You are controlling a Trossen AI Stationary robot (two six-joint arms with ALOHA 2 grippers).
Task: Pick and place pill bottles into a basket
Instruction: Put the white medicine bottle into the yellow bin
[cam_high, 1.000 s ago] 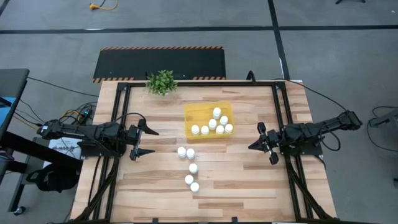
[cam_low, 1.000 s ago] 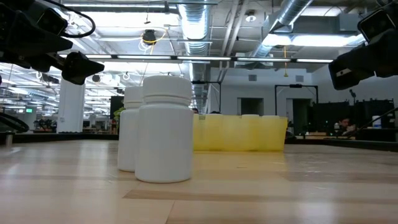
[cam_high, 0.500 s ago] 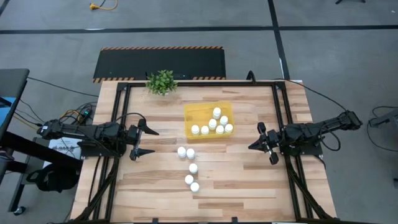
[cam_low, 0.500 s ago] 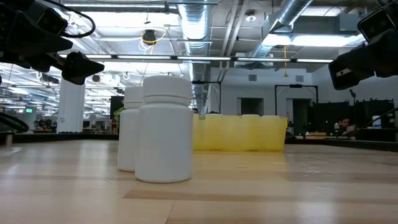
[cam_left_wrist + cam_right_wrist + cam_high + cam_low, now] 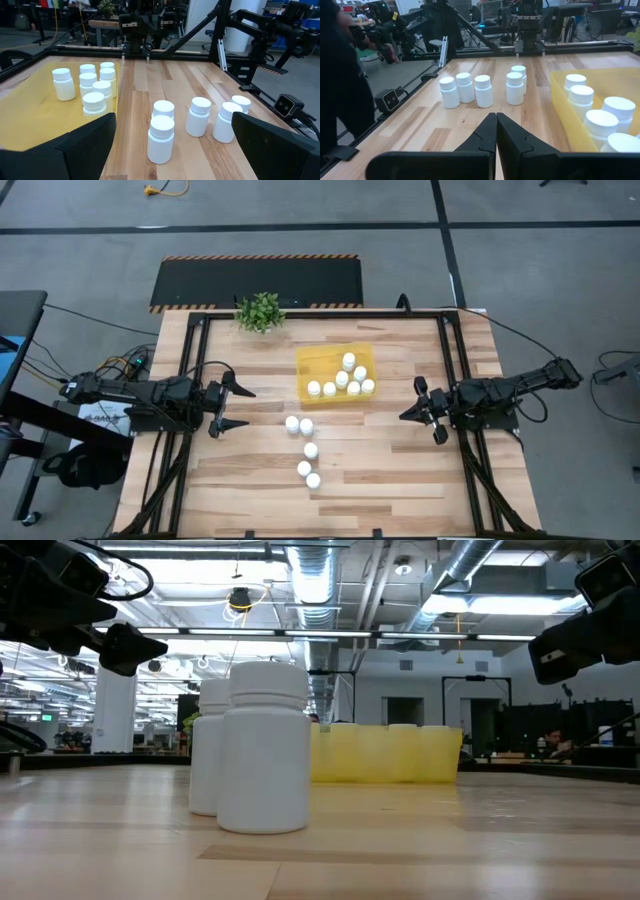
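Note:
The yellow tray (image 5: 322,363) lies at the table's far middle and holds several white pill bottles (image 5: 341,379), standing upright. Several more bottles (image 5: 306,426) stand on the wood in a loose line from just near of the tray toward the near edge (image 5: 313,480). They also show in the left wrist view (image 5: 161,139) and the right wrist view (image 5: 483,91). My left gripper (image 5: 248,407) is open and empty above the table's left side, pointing toward the bottles. My right gripper (image 5: 404,416) is shut and empty above the right side, right of the tray.
A small green potted plant (image 5: 260,311) stands at the far edge, left of the tray. Dark frame rails (image 5: 452,360) run along the table's left and right sides. Bare wood lies between each gripper and the line of bottles.

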